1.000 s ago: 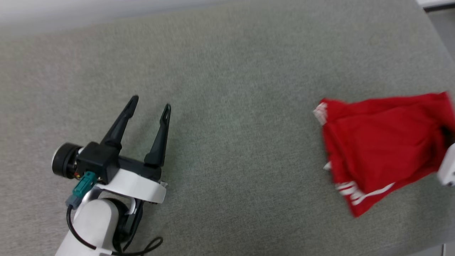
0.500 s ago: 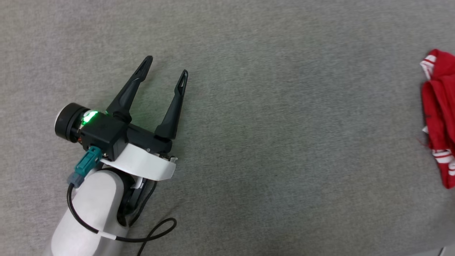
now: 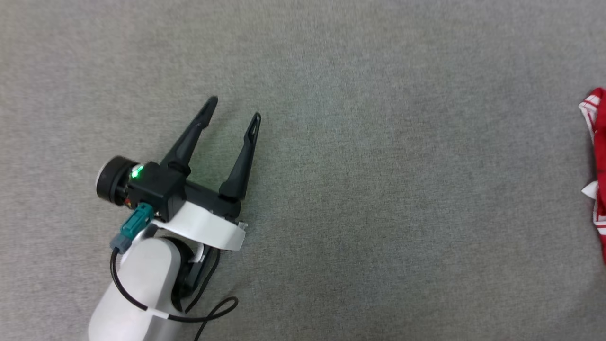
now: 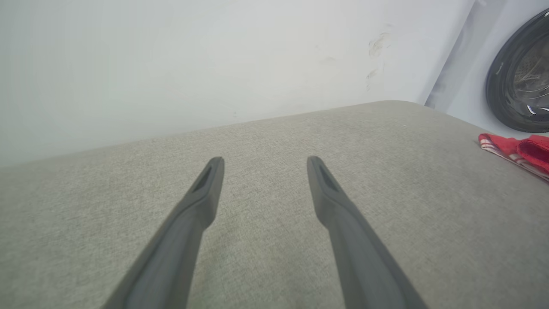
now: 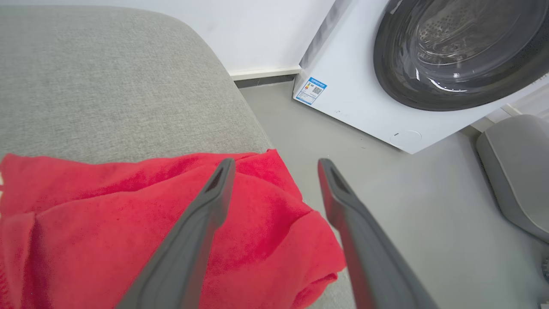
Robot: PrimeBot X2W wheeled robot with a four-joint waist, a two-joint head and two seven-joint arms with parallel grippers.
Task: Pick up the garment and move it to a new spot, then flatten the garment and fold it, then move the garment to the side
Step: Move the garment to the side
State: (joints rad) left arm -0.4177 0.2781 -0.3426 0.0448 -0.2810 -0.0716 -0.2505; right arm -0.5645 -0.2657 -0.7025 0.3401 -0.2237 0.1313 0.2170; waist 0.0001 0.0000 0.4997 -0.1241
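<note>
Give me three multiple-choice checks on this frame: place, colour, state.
1. In the head view, the garment lies: A centre; B far right edge; C lower left.
2. Its main colour: A blue; B red; C green.
3. The right gripper is: A shut on the garment; B shut, empty; C open.
1 B: cloth cut by the right border. 2 B: bright red, white striped trim. 3 C: fingers spread apart in the right wrist view.

Laundry area, white front-loading washing machine, grey upholstered surface, plain wall
</note>
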